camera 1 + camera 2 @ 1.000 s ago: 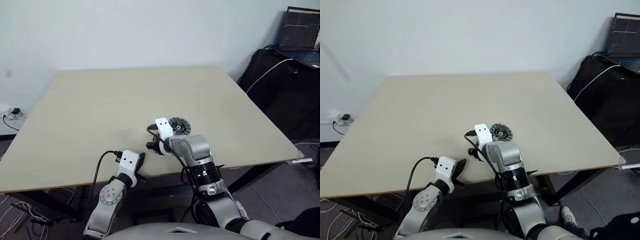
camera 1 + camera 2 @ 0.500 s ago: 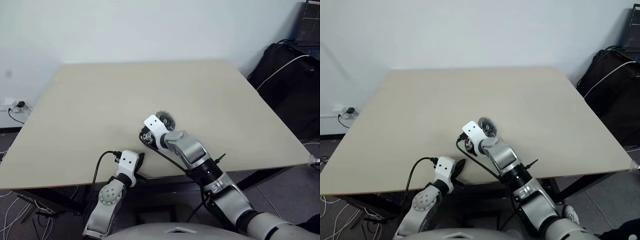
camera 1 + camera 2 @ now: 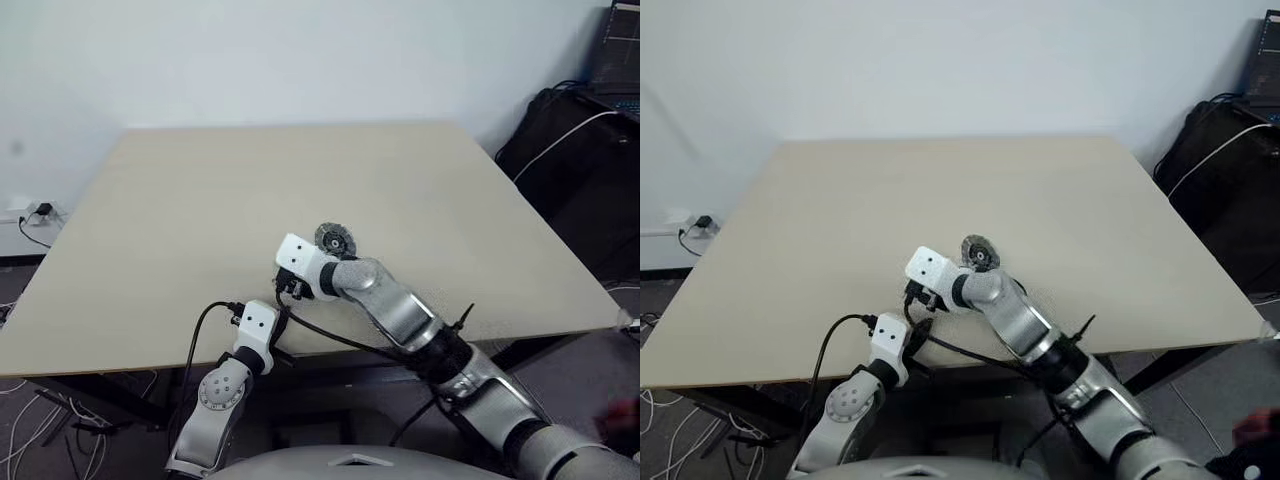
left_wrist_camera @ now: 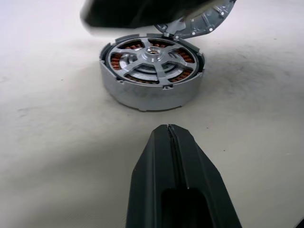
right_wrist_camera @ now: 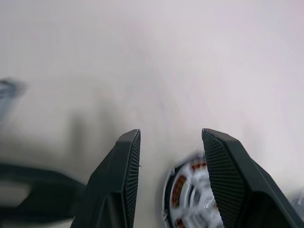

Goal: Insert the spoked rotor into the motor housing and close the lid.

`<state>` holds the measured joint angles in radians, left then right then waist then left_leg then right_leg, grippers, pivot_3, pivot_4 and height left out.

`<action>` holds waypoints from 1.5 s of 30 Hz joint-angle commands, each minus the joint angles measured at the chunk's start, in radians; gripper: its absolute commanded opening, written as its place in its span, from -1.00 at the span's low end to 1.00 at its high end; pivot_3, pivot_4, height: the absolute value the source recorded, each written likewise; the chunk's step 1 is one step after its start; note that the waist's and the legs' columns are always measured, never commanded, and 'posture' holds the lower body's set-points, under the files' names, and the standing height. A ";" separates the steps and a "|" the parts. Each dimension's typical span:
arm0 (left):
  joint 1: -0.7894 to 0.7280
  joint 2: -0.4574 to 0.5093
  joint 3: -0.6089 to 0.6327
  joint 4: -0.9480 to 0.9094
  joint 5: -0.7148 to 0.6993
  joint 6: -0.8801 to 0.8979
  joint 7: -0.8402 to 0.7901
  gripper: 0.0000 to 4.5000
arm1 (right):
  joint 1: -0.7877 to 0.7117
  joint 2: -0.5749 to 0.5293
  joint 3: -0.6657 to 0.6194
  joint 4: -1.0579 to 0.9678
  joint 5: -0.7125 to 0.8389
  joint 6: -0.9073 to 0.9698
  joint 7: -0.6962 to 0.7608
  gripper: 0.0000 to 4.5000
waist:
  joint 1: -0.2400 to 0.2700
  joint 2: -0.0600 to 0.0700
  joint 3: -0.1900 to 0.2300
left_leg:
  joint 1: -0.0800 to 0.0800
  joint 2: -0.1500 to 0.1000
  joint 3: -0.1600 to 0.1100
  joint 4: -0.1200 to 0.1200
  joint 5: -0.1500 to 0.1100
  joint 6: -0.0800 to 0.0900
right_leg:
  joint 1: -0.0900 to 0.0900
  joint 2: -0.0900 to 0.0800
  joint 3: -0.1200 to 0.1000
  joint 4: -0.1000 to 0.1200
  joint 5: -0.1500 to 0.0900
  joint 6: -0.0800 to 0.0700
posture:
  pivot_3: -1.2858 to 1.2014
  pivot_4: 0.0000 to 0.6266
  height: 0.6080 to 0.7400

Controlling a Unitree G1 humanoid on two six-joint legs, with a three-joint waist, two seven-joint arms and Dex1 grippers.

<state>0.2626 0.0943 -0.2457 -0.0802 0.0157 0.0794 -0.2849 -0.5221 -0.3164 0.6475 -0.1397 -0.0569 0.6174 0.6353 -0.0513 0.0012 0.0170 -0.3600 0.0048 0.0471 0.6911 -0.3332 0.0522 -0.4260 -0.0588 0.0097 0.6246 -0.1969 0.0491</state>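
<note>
1. the right gripper (image 5: 168,180) has lifted off the counter (image 3: 200,190) and rolled over since a second ago; then it sat low over the parts, now it hangs above them, angled down and toward the robot's left. its two black fingers stand partly apart with nothing between them.
2. the spoked rotor (image 4: 151,59) sits down inside the motor housing (image 4: 152,92), its spokes level with the rim and the copper windings showing through the gaps. going by this, the insertion step looks done and the right gripper's retreat is a release.
3. the lid (image 3: 334,240) lies on the counter just behind the housing, touching or almost touching its far rim; in the left wrist view its ribbed edge pokes out beyond the housing, seemingly leaning on it. it is not yet on top.
4. the left gripper (image 4: 169,135) has not moved: it rests near the counter's front edge, fingers pressed together and empty, pointing at the housing from a short way off.
5. what remains is the lid: it needs picking up and setting squarely over the housing.
</note>
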 commanded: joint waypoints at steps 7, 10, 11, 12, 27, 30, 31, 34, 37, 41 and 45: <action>-0.007 -0.003 -0.008 -0.022 -0.012 -0.013 -0.006 -1.00 | 0.014 -0.218 0.076 -0.152 -0.102 -0.133 0.209 -0.02 | 0.017 -0.001 0.000 | 0.001 0.000 0.000 0.002 0.000 0.000 | 0.001 0.000 0.000 0.000 -0.001 -0.002 | 0.03 -1.00 1.00; -0.008 -0.001 -0.008 -0.022 -0.013 -0.014 -0.009 -1.00 | 0.031 -0.215 0.069 -0.148 -0.121 -0.129 0.208 -0.02 | 0.017 -0.001 0.000 | 0.001 0.001 0.001 0.003 0.000 0.000 | 0.002 0.000 0.000 0.001 -0.001 -0.002 | 0.03 -1.00 1.00; -0.008 -0.001 -0.008 -0.021 -0.013 -0.014 -0.010 -1.00 | 0.038 -0.214 0.067 -0.142 -0.129 -0.129 0.205 -0.02 | 0.018 -0.001 0.000 | 0.001 0.001 0.001 0.004 0.000 0.000 | 0.002 0.000 0.000 0.001 -0.001 -0.002 | 0.03 -1.00 1.00; -0.009 0.000 -0.008 -0.021 -0.013 -0.013 -0.011 -1.00 | 0.044 -0.213 0.067 -0.137 -0.137 -0.127 0.203 -0.02 | 0.020 -0.001 0.000 | 0.001 0.001 0.000 0.004 0.000 0.000 | 0.002 0.000 0.000 0.001 -0.001 -0.002 | 0.03 -1.00 1.00; -0.014 0.005 -0.006 -0.023 -0.012 -0.009 -0.017 -1.00 | 0.098 -0.172 0.039 -0.125 -0.182 -0.113 0.189 -0.02 | 0.034 -0.001 0.000 | 0.001 0.000 0.000 0.005 0.000 0.001 | 0.003 0.000 0.000 0.001 -0.001 -0.002 | 0.03 -1.00 1.00; -0.015 0.005 -0.006 -0.022 -0.013 -0.009 -0.018 -1.00 | 0.102 -0.171 0.036 -0.124 -0.185 -0.112 0.190 -0.02 | 0.035 -0.001 0.000 | 0.001 0.000 0.000 0.005 0.000 0.001 | 0.003 0.000 0.000 0.001 -0.001 -0.002 | 0.03 -1.00 1.00; -0.016 0.005 -0.006 -0.022 -0.012 -0.009 -0.018 -1.00 | 0.103 -0.171 0.035 -0.124 -0.185 -0.112 0.190 -0.02 | 0.035 -0.001 0.000 | 0.001 0.000 0.000 0.005 0.000 0.001 | 0.003 0.000 0.000 0.001 -0.001 -0.002 | 0.03 -1.00 1.00; -0.017 0.005 -0.005 -0.021 -0.012 -0.010 -0.020 -1.00 | 0.103 -0.169 0.032 -0.121 -0.189 -0.111 0.189 -0.02 | 0.035 -0.001 0.000 | 0.001 0.000 0.000 0.005 0.000 0.001 | 0.003 0.000 0.000 0.001 -0.001 -0.002 | 0.03 -1.00 1.00; -0.017 0.004 -0.004 -0.021 -0.012 -0.009 -0.021 -1.00 | 0.104 -0.167 0.030 -0.121 -0.192 -0.111 0.194 -0.02 | 0.035 -0.001 0.000 | 0.001 0.000 0.000 0.005 0.000 0.001 | 0.003 0.000 0.000 0.001 -0.001 -0.002 | 0.03 -1.00 1.00; -0.018 0.004 -0.004 -0.021 -0.011 -0.009 -0.022 -1.00 | 0.103 -0.166 0.029 -0.118 -0.197 -0.114 0.197 -0.02 | 0.035 -0.001 0.000 | 0.001 0.000 0.000 0.005 0.000 0.001 | 0.003 0.000 0.000 0.001 -0.001 -0.002 | 0.03 -1.00 1.00; -0.019 0.003 -0.004 -0.020 -0.011 -0.008 -0.022 -1.00 | 0.103 -0.167 0.028 -0.117 -0.199 -0.116 0.201 -0.02 | 0.035 -0.001 0.000 | 0.001 0.000 0.000 0.006 0.000 0.001 | 0.003 0.000 0.000 0.001 -0.001 -0.002 | 0.03 -1.00 1.00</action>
<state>0.2567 0.1007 -0.2469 -0.0802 0.0158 0.0796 -0.3054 -0.4094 -0.4884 0.7087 -0.2432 -0.2519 0.5098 0.8328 -0.0158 0.0004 0.0169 -0.3587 0.0043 0.0475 0.6968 -0.3332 0.0528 -0.4225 -0.0590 0.0096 0.6254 -0.1977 0.0472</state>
